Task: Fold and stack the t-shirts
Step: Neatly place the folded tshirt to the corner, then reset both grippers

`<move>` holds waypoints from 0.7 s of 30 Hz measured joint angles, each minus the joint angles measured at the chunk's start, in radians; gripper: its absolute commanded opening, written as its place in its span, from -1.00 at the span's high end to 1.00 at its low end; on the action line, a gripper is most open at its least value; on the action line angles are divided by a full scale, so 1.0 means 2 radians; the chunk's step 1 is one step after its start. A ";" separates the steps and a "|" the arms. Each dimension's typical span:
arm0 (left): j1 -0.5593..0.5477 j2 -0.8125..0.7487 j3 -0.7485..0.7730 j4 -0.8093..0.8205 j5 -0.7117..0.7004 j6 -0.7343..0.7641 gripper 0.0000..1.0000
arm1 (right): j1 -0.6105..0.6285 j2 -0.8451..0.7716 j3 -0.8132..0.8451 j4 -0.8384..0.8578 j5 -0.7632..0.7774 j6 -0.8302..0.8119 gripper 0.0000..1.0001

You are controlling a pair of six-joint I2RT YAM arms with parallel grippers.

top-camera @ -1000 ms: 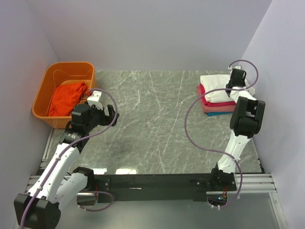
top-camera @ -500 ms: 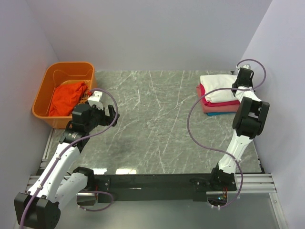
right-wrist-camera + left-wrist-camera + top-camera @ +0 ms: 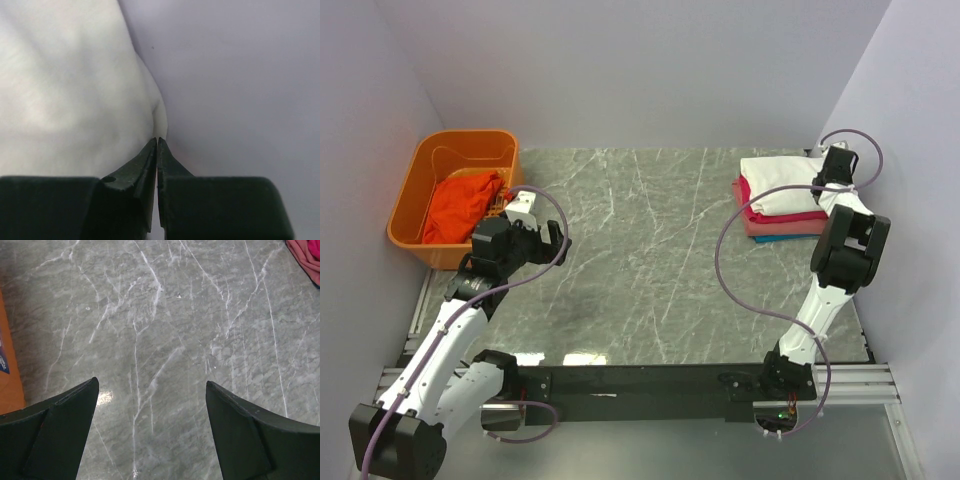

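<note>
A folded white t-shirt (image 3: 775,180) tops a stack at the far right, over a magenta one (image 3: 744,198), a pink one (image 3: 782,227) and a blue one (image 3: 770,238). Its print is hidden. My right gripper (image 3: 825,176) is at the stack's right edge beside the wall, shut on the edge of the white shirt (image 3: 75,75), its tips (image 3: 157,139) pinching a ridge of cloth. An orange-red t-shirt (image 3: 460,205) lies crumpled in the basket. My left gripper (image 3: 555,240) is open and empty above bare marble (image 3: 152,385).
The orange plastic basket (image 3: 440,145) stands at the far left, its wall also in the left wrist view (image 3: 7,375). The stack's pink edge shows in that view's top right corner (image 3: 307,257). The right wall (image 3: 240,65) is close behind the right gripper.
My right gripper has moved to the right along the stack's top toward the wall, staying shut. The left arm has not moved.
</note>
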 measured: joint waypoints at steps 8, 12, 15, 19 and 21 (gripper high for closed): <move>-0.001 -0.023 0.000 -0.001 -0.025 -0.001 -0.95 | 0.024 -0.131 -0.055 -0.067 -0.122 0.013 0.46; -0.001 -0.059 -0.002 0.002 -0.047 -0.010 -0.99 | 0.064 -0.232 -0.099 -0.096 -0.216 0.014 0.19; 0.002 -0.085 -0.007 0.010 -0.056 -0.026 -0.99 | 0.088 -0.316 -0.153 -0.120 -0.293 0.027 -0.13; 0.020 -0.077 0.009 0.000 -0.051 -0.059 -0.99 | 0.084 -0.433 -0.206 -0.140 -0.355 0.063 -0.58; 0.039 -0.056 0.041 -0.019 -0.048 -0.079 -0.99 | 0.080 -0.505 -0.240 -0.129 -0.368 0.089 -0.87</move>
